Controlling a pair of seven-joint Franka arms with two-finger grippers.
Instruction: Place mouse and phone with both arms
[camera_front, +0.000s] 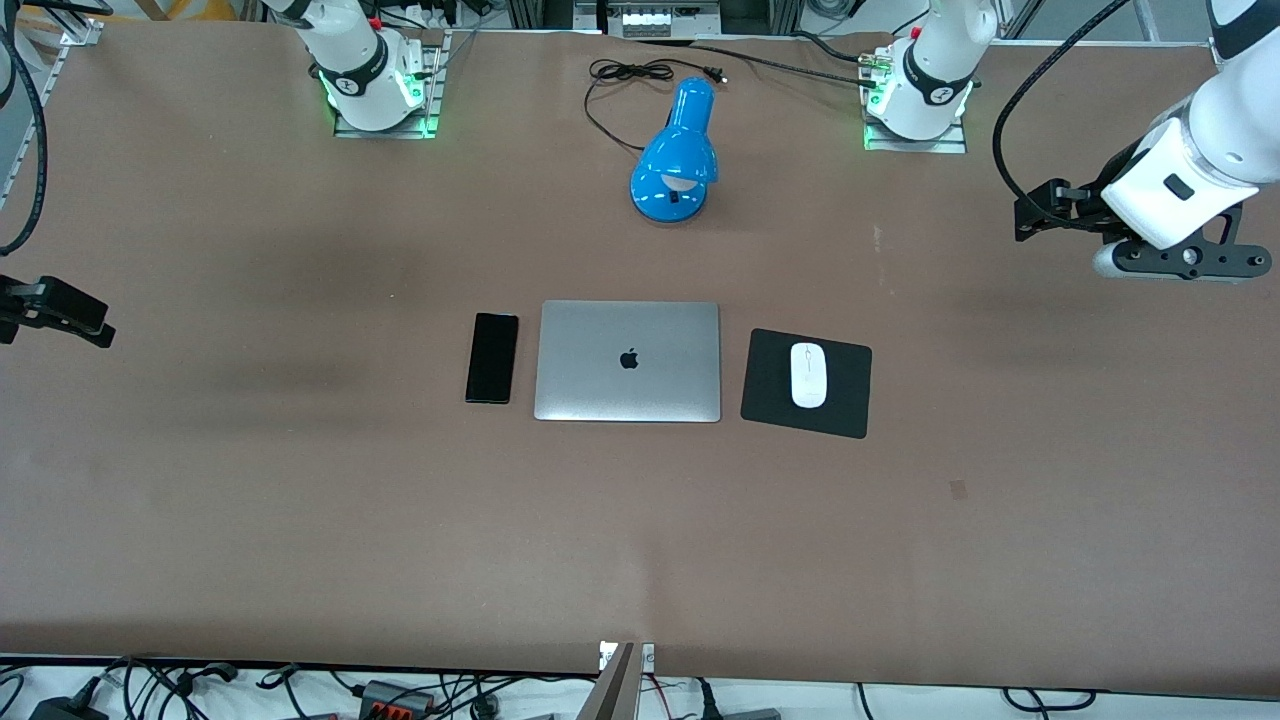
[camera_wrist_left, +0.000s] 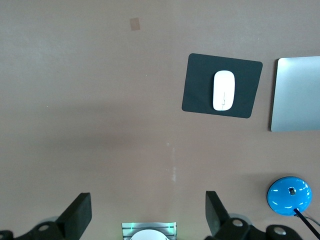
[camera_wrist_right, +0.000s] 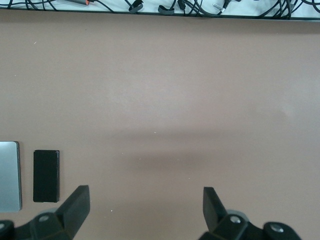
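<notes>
The white oval mouse (camera_front: 808, 375) lies on a black square mouse pad (camera_front: 770, 385), beside a closed silver laptop (camera_front: 628, 361) toward the left arm's end. The black phone (camera_front: 492, 357) lies flat a small gap away from the laptop's edge toward the right arm's end. My left gripper (camera_front: 1040, 208) hangs open and empty over bare table at the left arm's end. In the left wrist view the gripper (camera_wrist_left: 148, 207) is well apart from the mouse (camera_wrist_left: 223, 90). My right gripper (camera_front: 60, 312) hovers open and empty over the right arm's end. In the right wrist view it (camera_wrist_right: 145, 200) is apart from the phone (camera_wrist_right: 46, 175).
A blue desk lamp (camera_front: 678, 155) with a black cord stands farther from the front camera than the laptop, between the two arm bases. Cables (camera_wrist_right: 160, 6) run along the table edge nearest the front camera. Wide brown table surface surrounds the laptop group.
</notes>
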